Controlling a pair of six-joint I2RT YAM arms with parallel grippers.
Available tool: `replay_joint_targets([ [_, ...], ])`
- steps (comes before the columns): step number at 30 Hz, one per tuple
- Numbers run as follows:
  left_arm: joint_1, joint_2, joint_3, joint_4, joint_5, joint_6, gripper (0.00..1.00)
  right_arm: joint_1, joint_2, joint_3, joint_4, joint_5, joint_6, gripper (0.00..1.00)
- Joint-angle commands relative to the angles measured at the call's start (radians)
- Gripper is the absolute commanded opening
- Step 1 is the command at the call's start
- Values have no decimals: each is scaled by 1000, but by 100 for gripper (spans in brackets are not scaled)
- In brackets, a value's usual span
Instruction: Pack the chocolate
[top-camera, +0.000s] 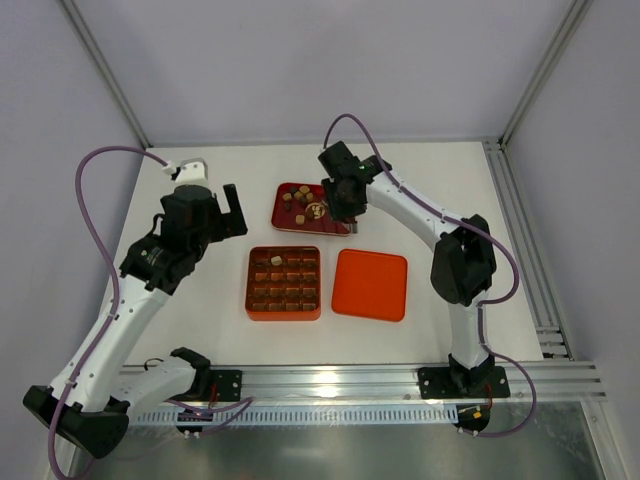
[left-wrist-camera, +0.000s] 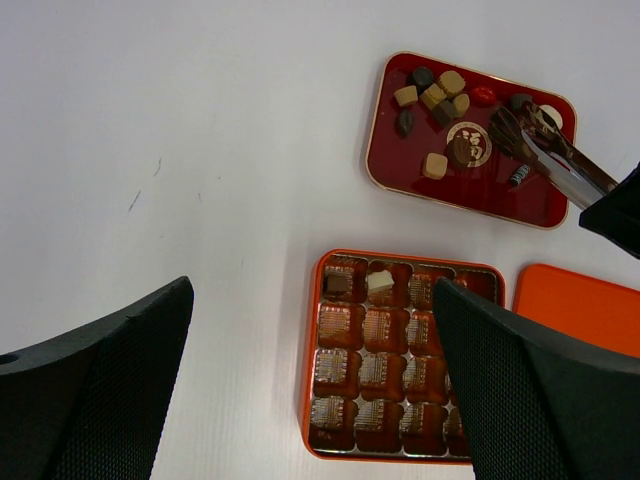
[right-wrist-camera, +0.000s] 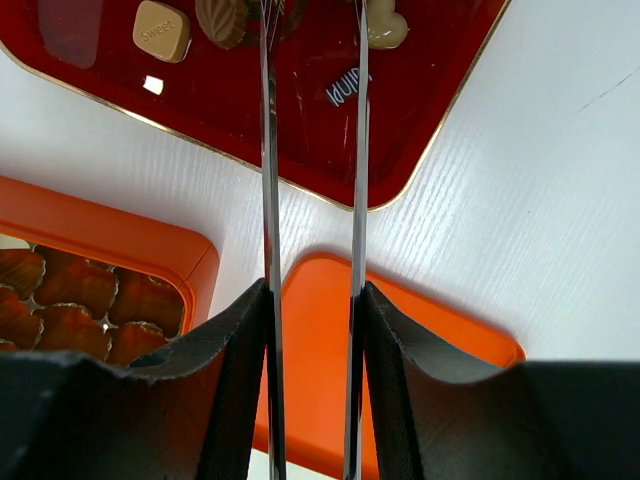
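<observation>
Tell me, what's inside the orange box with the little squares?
A dark chocolate and a white chocolate sit in the box's top row. Other squares look empty. The left pincer hides one corner from its camera.

Chocolate (left-wrist-camera: 434, 165): roughly ten small loose pieces (hard to count), tan cubes and dark rounded lumps, lying on the red tray (left-wrist-camera: 480, 195), mostly bunched toward its left end. Two more sit in the orange box (left-wrist-camera: 309, 350), far-row left cells: one dark, one cream.

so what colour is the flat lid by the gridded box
The flat square lid is plain orange; top external view.
</observation>
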Motion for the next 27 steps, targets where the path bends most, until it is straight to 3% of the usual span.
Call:
replay_joint_targets([
  [1, 9, -15, -1, 34, 0, 6, 100, -7, -8, 51, 2, 19, -18, 43],
  [27, 15, -2, -6, 40, 9, 8, 100, -22, -15, 68, -10, 73, -38, 43],
])
